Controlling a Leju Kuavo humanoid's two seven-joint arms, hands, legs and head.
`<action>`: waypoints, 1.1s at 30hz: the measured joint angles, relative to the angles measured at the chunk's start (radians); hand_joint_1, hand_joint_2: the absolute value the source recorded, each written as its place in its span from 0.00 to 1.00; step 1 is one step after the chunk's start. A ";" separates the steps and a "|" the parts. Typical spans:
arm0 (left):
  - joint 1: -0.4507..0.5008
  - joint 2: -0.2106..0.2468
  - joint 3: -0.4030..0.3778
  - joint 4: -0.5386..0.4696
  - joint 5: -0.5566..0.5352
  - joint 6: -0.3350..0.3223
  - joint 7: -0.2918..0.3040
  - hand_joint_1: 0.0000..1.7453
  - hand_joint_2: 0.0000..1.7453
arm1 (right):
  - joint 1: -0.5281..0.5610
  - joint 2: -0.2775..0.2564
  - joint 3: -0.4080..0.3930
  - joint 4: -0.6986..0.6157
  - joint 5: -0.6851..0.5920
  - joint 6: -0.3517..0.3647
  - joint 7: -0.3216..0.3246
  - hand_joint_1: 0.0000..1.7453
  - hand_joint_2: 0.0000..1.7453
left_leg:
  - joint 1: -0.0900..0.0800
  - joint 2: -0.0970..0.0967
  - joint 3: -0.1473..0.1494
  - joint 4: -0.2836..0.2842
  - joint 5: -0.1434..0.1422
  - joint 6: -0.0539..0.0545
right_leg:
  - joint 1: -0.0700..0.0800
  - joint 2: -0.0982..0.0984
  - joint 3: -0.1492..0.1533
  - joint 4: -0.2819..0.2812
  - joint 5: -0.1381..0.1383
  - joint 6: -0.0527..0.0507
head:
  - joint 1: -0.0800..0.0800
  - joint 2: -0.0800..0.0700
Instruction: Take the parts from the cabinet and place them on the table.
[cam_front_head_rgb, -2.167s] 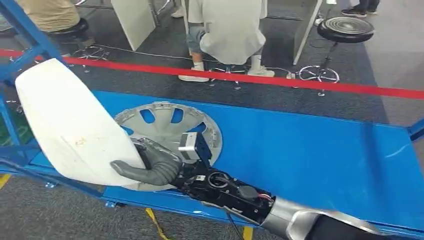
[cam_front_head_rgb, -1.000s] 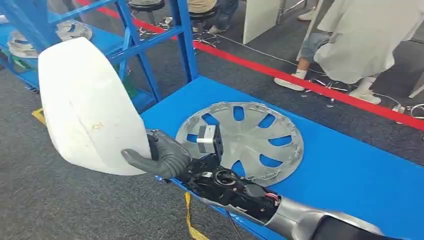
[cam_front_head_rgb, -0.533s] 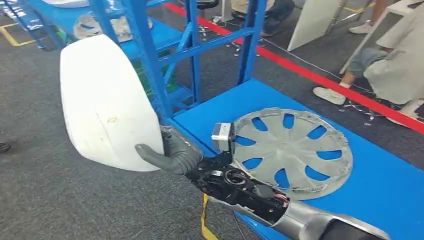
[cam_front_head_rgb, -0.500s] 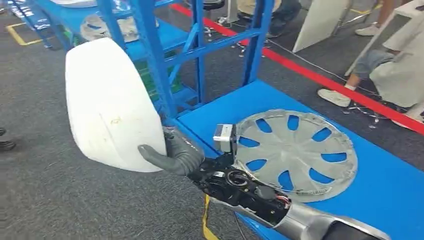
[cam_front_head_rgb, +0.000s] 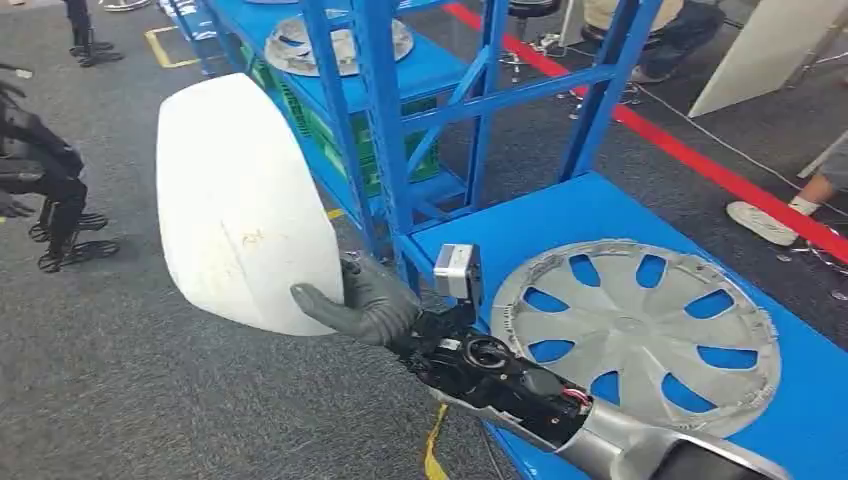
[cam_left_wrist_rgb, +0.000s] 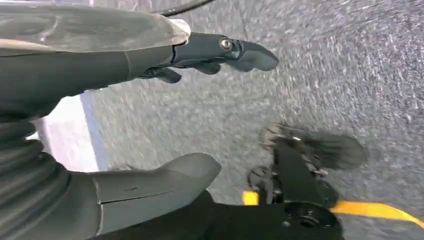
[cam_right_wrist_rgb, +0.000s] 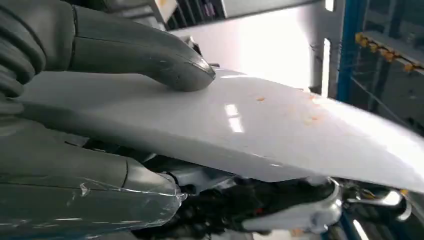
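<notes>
One white curved panel (cam_front_head_rgb: 245, 200) sits gripped in the right hand (cam_front_head_rgb: 365, 300), up over the carpet, left of the blue table (cam_front_head_rgb: 560, 215) with the silver hubcap (cam_front_head_rgb: 635, 325). Left hand (cam_left_wrist_rgb: 150, 125) hangs empty, fingers apart.

Right robot hand (cam_front_head_rgb: 365, 300) fingers hidden behind white panel (cam_front_head_rgb: 245, 205), hubcap (cam_front_head_rgb: 640, 335) fully in frame, floor (cam_left_wrist_rgb: 350, 75) blurred
</notes>
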 joint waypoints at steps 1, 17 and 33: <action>0.000 -0.002 0.000 0.000 0.000 0.000 0.000 0.00 1.00 | 0.005 -0.005 -0.002 0.000 0.000 -0.001 0.000 1.00 1.00 | 0.002 0.005 -0.030 0.056 -0.011 -0.005 | 0.000 -0.019 -0.001 0.000 -0.002 0.000 | -0.002 0.000; -0.001 -0.008 0.000 0.000 0.005 -0.011 -0.006 0.00 1.00 | 0.027 -0.045 -0.042 -0.045 -0.009 -0.015 0.005 1.00 1.00 | -0.002 -0.025 0.153 -0.274 0.131 0.050 | -0.003 0.001 -0.143 0.357 -0.181 0.057 | 0.025 0.000; 0.012 -0.014 0.000 0.002 0.018 -0.011 -0.018 0.00 1.00 | 0.028 -0.045 -0.049 -0.046 -0.019 0.005 -0.004 1.00 1.00 | 0.007 0.009 -0.025 0.032 0.024 -0.013 | -0.007 -0.045 0.006 -0.005 -0.007 0.012 | -0.007 0.000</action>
